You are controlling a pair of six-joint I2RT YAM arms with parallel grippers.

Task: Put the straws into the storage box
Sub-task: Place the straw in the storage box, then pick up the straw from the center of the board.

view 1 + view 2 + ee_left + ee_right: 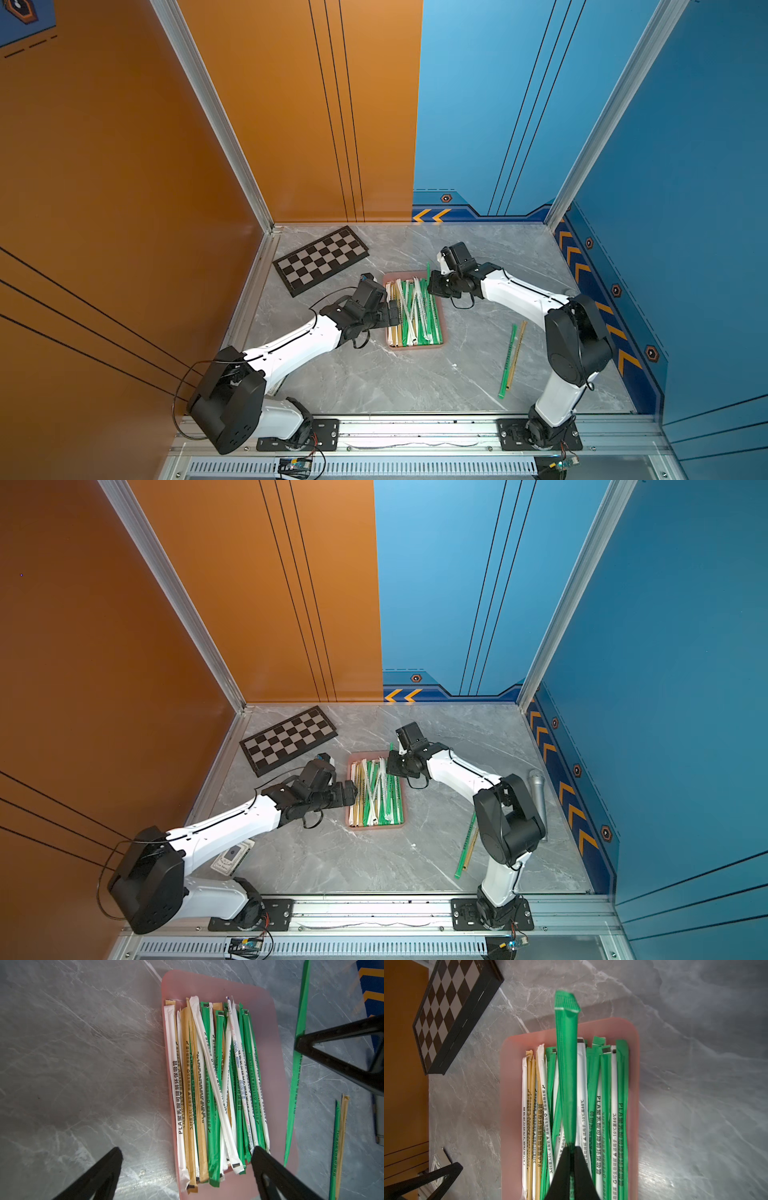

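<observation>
Those wrapped straws (pixel 207 1084) piled in the pink storage box (pixel 276 1064) look feather-light, bendy and slick, so I'd pinch mid-length; right pincer (pixel 572 1147) is clamped on a green straw (pixel 566 1064) above it, left pincer (pixel 187 1150) gapes empty, two loose straws (pixel 509 361) sit right on the counter (pixel 374 374).

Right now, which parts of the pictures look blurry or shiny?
Left wrist view: the storage box rim looks smeared and soft, yet the straws' print is sharp. Right wrist view: a bright glare patch on the table. Both top views: evenly lit.
</observation>
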